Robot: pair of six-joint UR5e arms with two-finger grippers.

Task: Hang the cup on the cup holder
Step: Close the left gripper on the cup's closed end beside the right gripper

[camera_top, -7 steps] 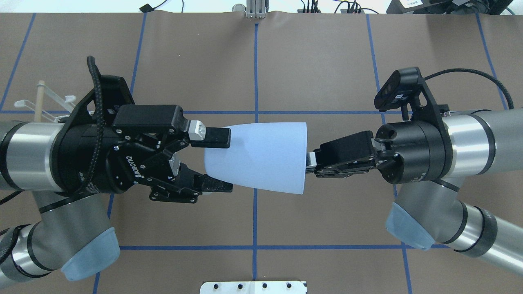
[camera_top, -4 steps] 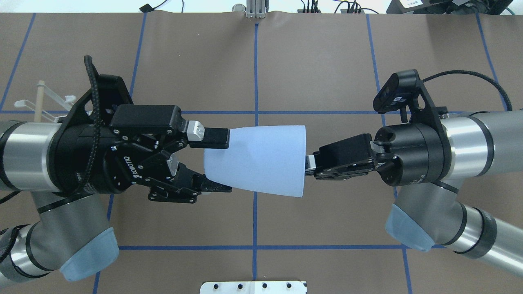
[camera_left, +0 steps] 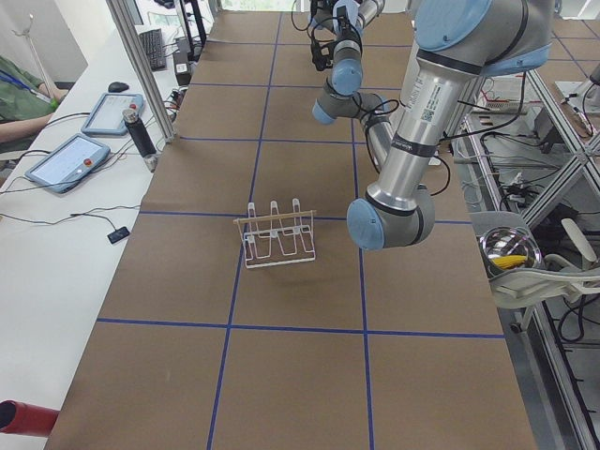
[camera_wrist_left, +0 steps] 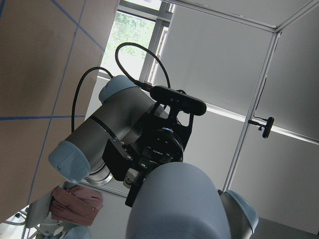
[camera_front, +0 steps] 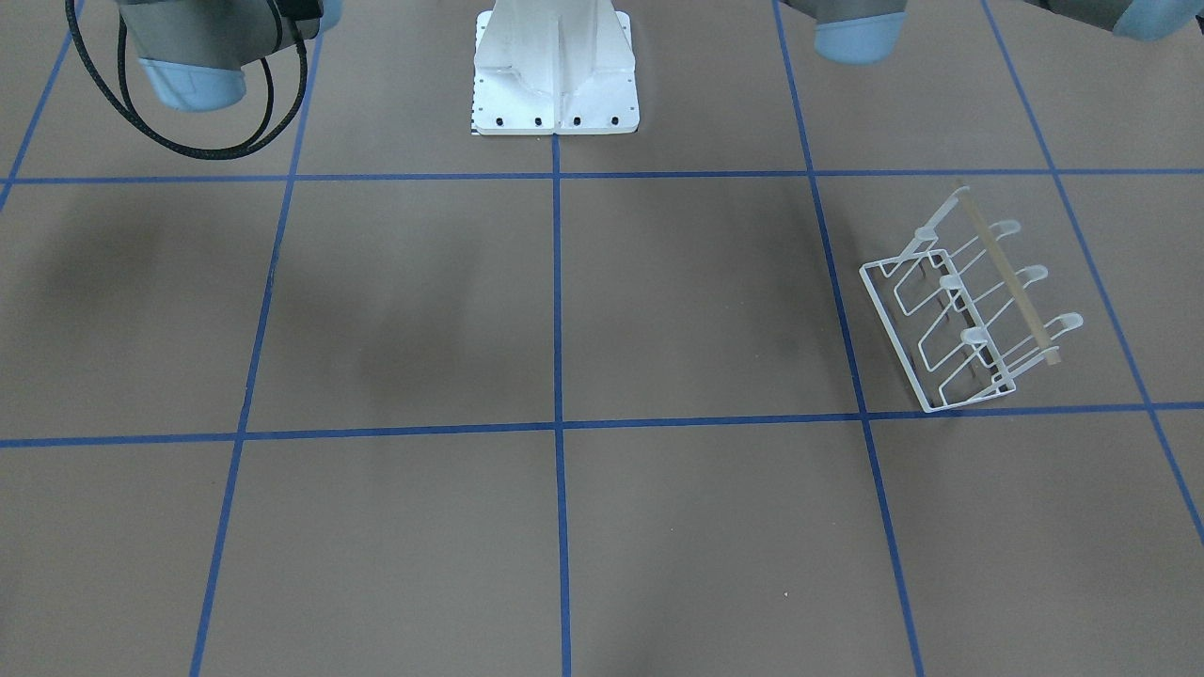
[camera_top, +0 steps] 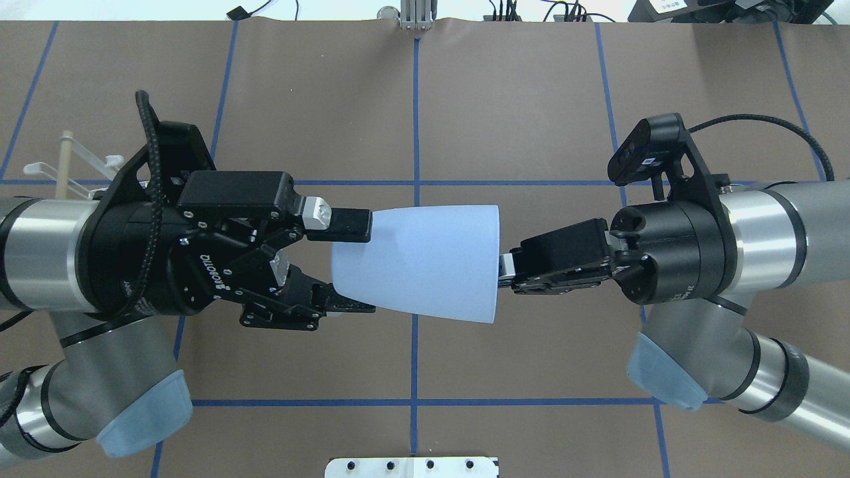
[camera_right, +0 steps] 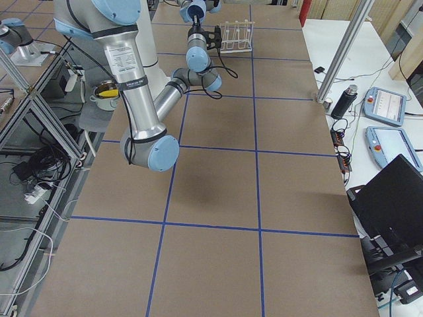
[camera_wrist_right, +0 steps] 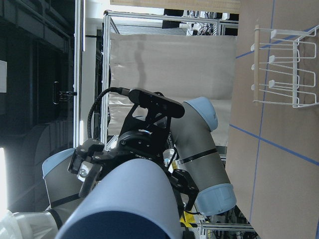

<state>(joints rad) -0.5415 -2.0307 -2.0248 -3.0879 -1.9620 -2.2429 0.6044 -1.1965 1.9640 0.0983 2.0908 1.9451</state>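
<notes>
The cup is held in the air over the middle of the surface, lying on its side. In the overhead view its wide mouth points to 3 o'clock and its narrow base to 9 o'clock. The left hand reaches in from 9 o'clock with its fingers spread wide. One is at the cup's 12 o'clock side and the other at its 6 o'clock side, with the narrow end between them, not yet clasped. The right hand comes in from 3 o'clock, fingers nearly together, pinching the wall of the cup at the rim. The left wrist view shows the cup's pale-blue body at 6 o'clock with the right wrist just behind it. The right wrist view shows the cup's mouth at 6 o'clock, its inside dark, with the left hand beyond. The rack stands on the surface well apart from the cup. It is at 3 o'clock in the front-facing view and at 9 o'clock in the overhead view, where the left wrist hides most of it. Its prongs rise from the wire base, and a wooden rod runs along its top. One corner of its base is just beside a blue tape line. The robot's white mount sits at 12 o'clock in the front-facing view.
</notes>
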